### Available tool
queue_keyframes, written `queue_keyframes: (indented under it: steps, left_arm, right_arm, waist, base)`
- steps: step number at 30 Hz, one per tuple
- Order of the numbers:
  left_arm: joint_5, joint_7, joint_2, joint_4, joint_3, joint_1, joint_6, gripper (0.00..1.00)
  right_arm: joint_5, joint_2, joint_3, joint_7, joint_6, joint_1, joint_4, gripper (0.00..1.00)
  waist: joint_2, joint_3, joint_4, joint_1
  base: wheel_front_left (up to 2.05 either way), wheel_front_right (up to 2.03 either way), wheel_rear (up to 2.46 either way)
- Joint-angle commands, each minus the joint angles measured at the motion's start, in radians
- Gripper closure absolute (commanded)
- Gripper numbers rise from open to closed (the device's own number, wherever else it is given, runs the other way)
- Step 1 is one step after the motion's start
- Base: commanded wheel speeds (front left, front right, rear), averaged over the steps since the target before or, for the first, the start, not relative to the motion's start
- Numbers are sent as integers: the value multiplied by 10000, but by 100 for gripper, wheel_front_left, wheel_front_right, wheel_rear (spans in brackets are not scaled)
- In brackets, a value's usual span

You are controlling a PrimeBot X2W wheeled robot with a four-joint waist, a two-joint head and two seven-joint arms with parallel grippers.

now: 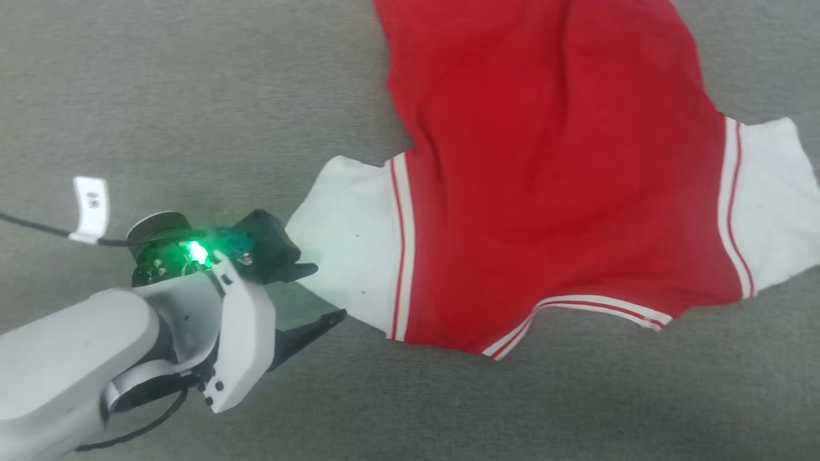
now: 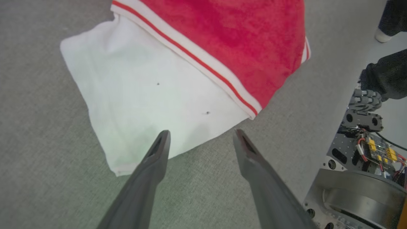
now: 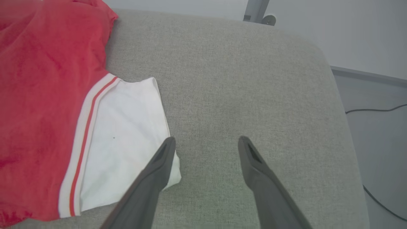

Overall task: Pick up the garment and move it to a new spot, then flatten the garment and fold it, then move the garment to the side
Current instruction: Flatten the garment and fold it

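Observation:
The garment (image 1: 551, 179), a red jersey with white sleeves and red-and-white striped trim, lies spread on the grey fabric surface with its plain red side up. My left gripper (image 1: 323, 291) is open at the edge of the garment's left white sleeve (image 1: 349, 253). In the left wrist view the left gripper (image 2: 202, 136) has its fingers wide apart over the sleeve's (image 2: 149, 95) lower edge, holding nothing. In the right wrist view my right gripper (image 3: 206, 143) is open, nothing between its fingers, one fingertip over the corner of the other white sleeve (image 3: 124, 143).
The grey cushioned surface (image 3: 241, 89) ends in a rounded edge at the right of the right wrist view, with floor and a cable (image 3: 375, 110) beyond. The robot's base (image 2: 359, 178) and a person's dark-clothed legs (image 2: 384, 76) show in the left wrist view. A tagged cable (image 1: 90, 211) runs to my left wrist.

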Motion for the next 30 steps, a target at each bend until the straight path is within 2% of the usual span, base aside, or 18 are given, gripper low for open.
queue_keyframes:
  steps: [1,10,22,23,24,25,26,30]
  left_arm:
    - [84,314,-59,47,-50,-96,-19,0]
    - [72,1173,-400,734,-106,758,-19,0]
    - [371,652,-1073,2144,-162,888,43,0]
    - [380,615,-1144,2296,-164,874,55,45]
    - [404,579,-1221,2431,-172,917,66,60]
    - [339,542,-1296,2570,-189,969,66,91]
    - [310,518,-1364,2669,-206,1002,66,100]
    - [29,247,-1589,2848,-255,1043,64,100]
  right_arm:
    - [21,101,7,-65,1,-22,-62,0]
    - [133,287,272,-189,1,-237,-101,0]
    - [326,148,739,-83,1,-447,-326,0]
    - [339,134,789,-55,1,-474,-351,0]
    - [331,78,853,14,1,-481,-410,0]
    - [323,27,911,80,1,-484,-469,0]
    - [351,-16,1002,159,1,-505,-560,0]
    - [555,-270,1295,502,1,-560,-877,0]
  waist:
    - [-1,42,-202,0]
    - [-1,265,-722,0]
    - [-1,371,-1015,0]
    - [-1,382,-1027,0]
    - [-1,388,-1035,0]
    - [-1,400,-1042,0]
    - [-1,412,-1053,0]
    - [-1,453,-1038,0]
  base:
    - [0,0,0]
    - [0,0,0]
    - [0,0,0]
    - [0,0,0]
    - [0,0,0]
    - [0,0,0]
    - [0,0,0]
    - [0,0,0]
